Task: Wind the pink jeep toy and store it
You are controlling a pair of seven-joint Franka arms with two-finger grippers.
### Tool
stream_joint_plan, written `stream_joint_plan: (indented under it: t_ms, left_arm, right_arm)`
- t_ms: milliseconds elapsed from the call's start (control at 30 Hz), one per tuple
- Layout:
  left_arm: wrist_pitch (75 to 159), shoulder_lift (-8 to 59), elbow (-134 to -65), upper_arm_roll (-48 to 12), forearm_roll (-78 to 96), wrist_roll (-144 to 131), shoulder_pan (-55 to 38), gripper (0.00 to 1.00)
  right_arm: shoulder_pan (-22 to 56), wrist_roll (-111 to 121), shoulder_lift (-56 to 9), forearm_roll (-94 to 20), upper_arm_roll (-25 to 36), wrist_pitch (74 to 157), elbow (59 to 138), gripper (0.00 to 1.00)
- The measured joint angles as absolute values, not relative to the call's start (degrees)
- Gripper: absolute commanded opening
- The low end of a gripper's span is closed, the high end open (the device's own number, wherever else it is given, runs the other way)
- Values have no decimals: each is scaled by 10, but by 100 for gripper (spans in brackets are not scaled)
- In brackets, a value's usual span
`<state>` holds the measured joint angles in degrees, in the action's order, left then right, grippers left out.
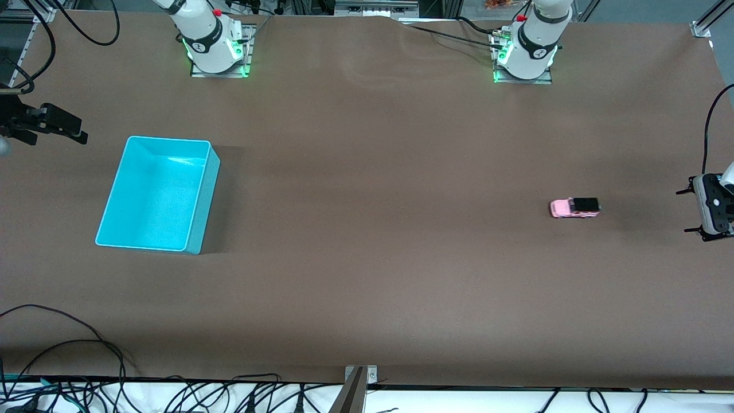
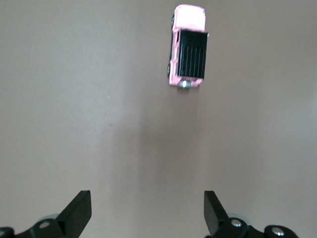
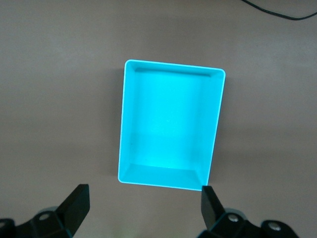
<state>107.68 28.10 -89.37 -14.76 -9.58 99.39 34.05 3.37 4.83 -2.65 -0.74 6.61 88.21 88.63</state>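
The jeep [image 1: 575, 207] stands on its wheels on the bare brown table [image 1: 367, 258], toward the left arm's end, well in from every edge and roughly midway between the edge where the arm bases stand and the edge nearest the front camera. Its pink bonnet points toward the right arm's end; its black roof sits over the back half. Nothing touches it.

The left gripper [image 1: 711, 207] hangs at the table's left-arm end, clear of the jeep. In the left wrist view its fingers [image 2: 79, 210] stand wide apart with only table between them, and the jeep [image 2: 187, 49] lies ahead of them, well apart.

The turquoise bin [image 1: 200, 195] rests near the right arm's end, a little farther from the front camera than the jeep; no object shows inside it.

The right gripper [image 1: 54, 123] waits at the table's right-arm end, beside the bin. In the right wrist view its fingers [image 3: 74, 206] are spread wide and hold nothing, with the bin [image 3: 220, 99] ahead of them
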Motion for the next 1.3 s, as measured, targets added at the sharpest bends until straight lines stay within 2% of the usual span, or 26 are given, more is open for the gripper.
stream_joint_plan:
  t_ms: [633, 867, 1300]
  left_arm:
    - [872, 281, -759, -152, -74, 800, 196, 100]
    - [847, 281, -734, -152, -72, 784, 149, 100]
    - [786, 280, -704, -153, -69, 698, 116, 100]
  right_arm:
    - [34, 48, -26, -7, 66, 882, 886, 100]
    - [34, 48, -26, -7, 66, 882, 886, 100]
    - [34, 48, -26, -7, 66, 882, 886, 100]
